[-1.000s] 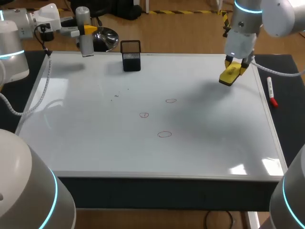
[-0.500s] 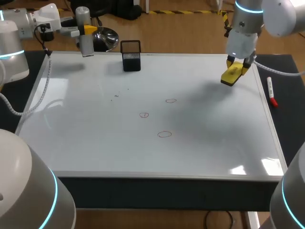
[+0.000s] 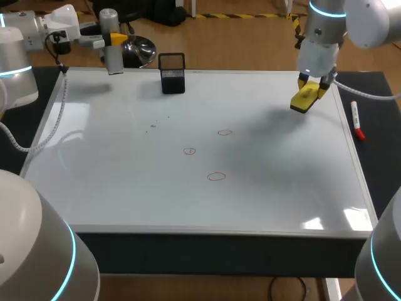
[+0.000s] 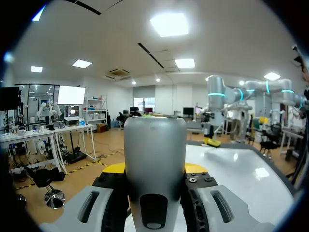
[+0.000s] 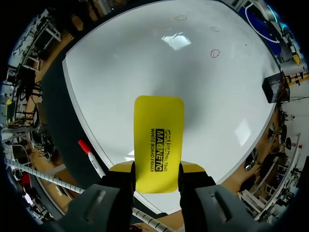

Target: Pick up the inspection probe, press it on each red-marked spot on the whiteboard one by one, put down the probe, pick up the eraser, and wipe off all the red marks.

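Yellow eraser, black print on its face, clamped in my right gripper over far-right whiteboard; left gripper grips grey probe, far left.

The whiteboard lies on the table. It bears a holder and three red circles. A marker lies beside it.

Left hand clamped, high far left, right hand clamped, pointing down
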`<state>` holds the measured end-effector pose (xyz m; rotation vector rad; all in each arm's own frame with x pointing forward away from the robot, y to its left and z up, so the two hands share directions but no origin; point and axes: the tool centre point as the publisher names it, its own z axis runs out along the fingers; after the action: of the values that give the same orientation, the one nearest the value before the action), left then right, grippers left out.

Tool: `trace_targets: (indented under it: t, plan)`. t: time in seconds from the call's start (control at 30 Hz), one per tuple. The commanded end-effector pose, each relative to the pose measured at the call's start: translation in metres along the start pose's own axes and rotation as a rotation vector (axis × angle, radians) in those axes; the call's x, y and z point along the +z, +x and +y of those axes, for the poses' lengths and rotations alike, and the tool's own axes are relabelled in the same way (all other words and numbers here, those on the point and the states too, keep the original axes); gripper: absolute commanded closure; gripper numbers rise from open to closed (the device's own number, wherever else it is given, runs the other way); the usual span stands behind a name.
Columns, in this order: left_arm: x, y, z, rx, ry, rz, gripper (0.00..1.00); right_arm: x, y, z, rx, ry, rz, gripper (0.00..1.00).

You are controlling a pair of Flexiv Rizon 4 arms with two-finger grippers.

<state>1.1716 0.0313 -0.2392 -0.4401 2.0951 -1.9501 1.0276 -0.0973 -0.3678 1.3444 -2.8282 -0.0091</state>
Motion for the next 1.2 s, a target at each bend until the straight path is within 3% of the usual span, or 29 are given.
trace_targets:
  t: [0.03,0.7,1.2]
  plan:
    - [0.000,0.002,-0.002,0.002,-0.001,-0.006,1.00,-0.001,0.001,0.000,-0.002,0.003,0.001,1.00]
    - [0.000,0.002,-0.002,0.002,-0.001,-0.006,1.00,-0.001,0.001,0.000,-0.002,0.003,0.001,1.00]
    - [0.011,0.120,-0.018,0.010,0.108,0.164,1.00,-0.001,0.001,0.000,-0.002,0.003,0.001,1.00]
